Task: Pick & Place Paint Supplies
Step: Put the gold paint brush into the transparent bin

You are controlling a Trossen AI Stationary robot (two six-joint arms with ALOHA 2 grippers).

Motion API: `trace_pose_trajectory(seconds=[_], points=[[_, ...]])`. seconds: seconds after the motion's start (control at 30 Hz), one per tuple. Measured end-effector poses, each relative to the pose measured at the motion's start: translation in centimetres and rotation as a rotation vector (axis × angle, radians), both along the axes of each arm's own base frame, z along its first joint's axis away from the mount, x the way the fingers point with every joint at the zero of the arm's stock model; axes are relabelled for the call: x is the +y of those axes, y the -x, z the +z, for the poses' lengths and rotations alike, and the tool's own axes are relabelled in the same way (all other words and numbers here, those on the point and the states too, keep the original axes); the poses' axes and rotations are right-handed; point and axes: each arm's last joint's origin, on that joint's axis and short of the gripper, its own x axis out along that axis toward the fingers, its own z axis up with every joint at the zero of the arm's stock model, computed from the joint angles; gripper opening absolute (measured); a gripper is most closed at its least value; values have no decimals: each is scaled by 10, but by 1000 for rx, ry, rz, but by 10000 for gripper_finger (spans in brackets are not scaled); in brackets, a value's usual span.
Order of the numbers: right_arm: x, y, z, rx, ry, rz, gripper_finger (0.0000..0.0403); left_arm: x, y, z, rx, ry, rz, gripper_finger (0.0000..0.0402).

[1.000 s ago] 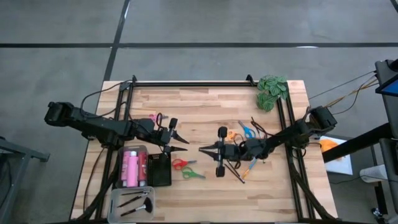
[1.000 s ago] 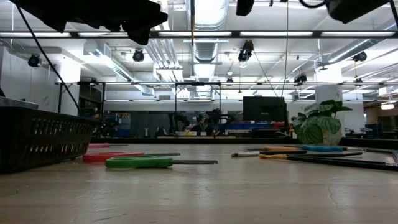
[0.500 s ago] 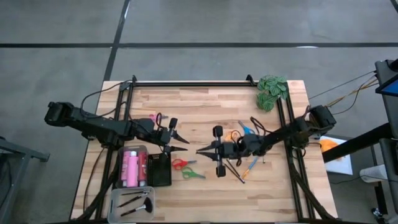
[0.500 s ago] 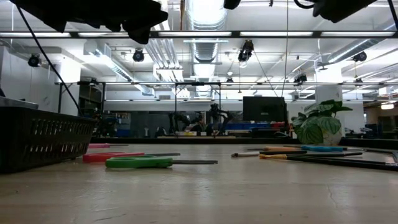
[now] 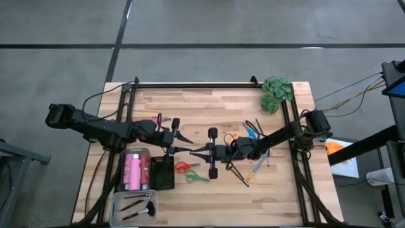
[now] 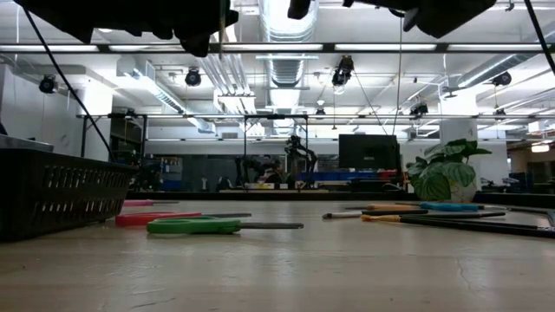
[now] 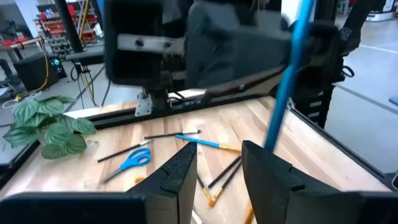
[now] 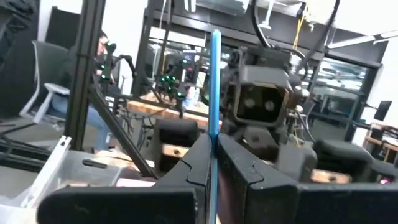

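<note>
My right gripper is near the table's middle, pointing left, and is shut on a thin blue-handled brush. My left gripper faces it at close range with its fingers open. The brush stands just ahead of those open fingers, apart from them. Red scissors and green scissors lie flat on the wood below the grippers. Blue scissors, orange scissors and loose brushes lie to the right. Pink bottles stand in a clear bin. My right gripper pinches the brush's blue handle between its two fingers. The fingers come in level from the table's right and lie across the handle. The brush stands nearly upright, rising above the fingers, lifted clear of the table.
A black basket sits beside the bottle bin, with a clear tray holding dark brushes nearer the table's near edge. A green leafy clump is at the far right corner. Black frame rails run along the table's left, right and far sides.
My right gripper has carried the blue brush toward the table's left, closing most of the gap to my left gripper. Its fingers have stayed shut on the handle.
</note>
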Motion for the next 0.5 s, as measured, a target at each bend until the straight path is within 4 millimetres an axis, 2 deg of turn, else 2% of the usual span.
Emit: trace_pose_trajectory(seconds=[0.37, 0.5], points=[[-2, 3, -11, 59, -57, 39, 14, 0, 0, -2, 24, 0, 2, 127], [-4, 3, -16, 95, -84, -27, 14, 0, 0, -3, 27, 0, 4, 127]])
